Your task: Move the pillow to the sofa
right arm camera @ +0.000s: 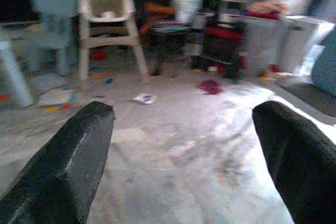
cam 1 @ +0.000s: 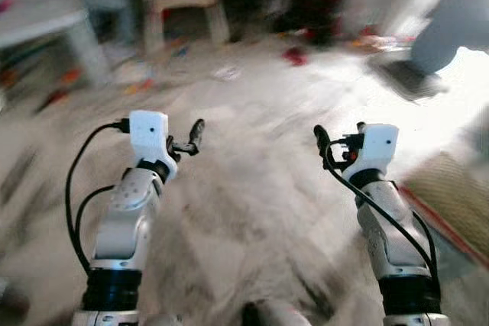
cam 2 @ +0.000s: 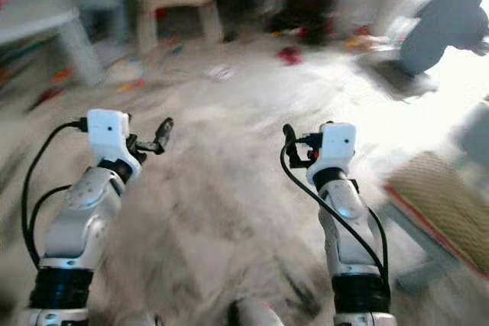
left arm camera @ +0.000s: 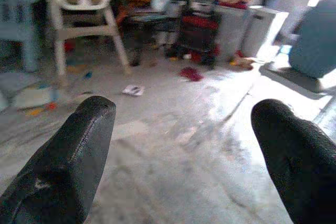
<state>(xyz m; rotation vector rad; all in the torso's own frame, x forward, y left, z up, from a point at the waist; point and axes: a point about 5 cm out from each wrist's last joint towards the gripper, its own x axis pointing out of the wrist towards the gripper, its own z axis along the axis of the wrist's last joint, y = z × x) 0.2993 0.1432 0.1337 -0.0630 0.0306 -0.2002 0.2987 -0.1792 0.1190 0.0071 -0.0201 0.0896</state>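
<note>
Pillow is likely the tan cushion at right; sofa cannot be made out; both grippers' fingers (left arm camera: 68, 166) are spread wide, empty. Floor litter (cam 1: 294, 56) at 12 o'clock could be tripped on.

Large blue-grey rounded shape, likely a chair's backrest, blurred, at far right of the floor (cam 1: 252, 150), beside bright light, edges indistinct

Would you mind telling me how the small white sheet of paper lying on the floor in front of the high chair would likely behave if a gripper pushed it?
The small white sheet of paper lies flat and looks thin, so it is probably very light and floppy. On the smooth pale floor it would likely slide or crumple rather than lift. Its flat edges may give the left gripper or right gripper, both open, little to pinch.
</note>
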